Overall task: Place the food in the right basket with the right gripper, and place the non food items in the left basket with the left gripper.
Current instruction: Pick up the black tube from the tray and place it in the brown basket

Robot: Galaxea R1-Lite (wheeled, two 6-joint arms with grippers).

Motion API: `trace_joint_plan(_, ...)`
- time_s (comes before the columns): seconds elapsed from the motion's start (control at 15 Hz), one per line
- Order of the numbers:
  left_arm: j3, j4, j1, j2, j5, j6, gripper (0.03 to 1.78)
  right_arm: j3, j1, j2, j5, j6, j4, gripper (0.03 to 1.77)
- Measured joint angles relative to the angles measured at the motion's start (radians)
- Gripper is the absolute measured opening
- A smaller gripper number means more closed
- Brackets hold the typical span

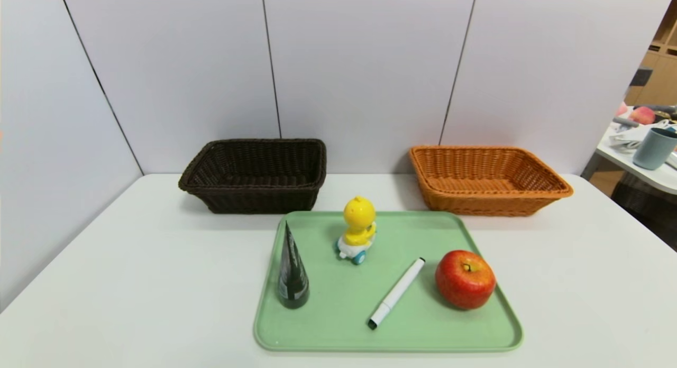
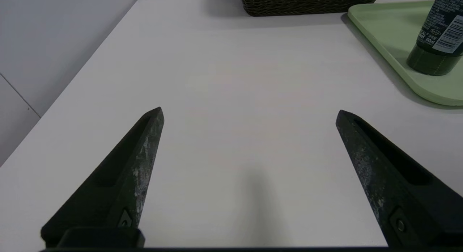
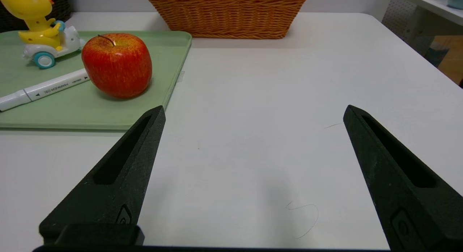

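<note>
We are at the start: left gripper (image 2: 250, 116) and right gripper (image 3: 254, 113) are wide open, empty, above the table (image 1: 158, 283). Next, we should bring the right one to the apple (image 1: 465, 279) on the tray (image 1: 328, 325).

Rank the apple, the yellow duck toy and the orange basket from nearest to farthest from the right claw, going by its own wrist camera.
1. Apple: on the tray's right side, nearest the open right gripper.
2. Yellow duck toy: farther back, around the tray's middle.
3. Orange basket: behind the tray, to the right.
</note>
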Motion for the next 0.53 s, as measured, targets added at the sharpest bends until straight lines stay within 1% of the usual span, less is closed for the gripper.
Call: trace_joint_plan(0.53,0.0,-0.001,0.0,0.0,0.0,0.009,1.69,0.0,0.0,0.0,0.002,-0.005,-0.001,1.7)
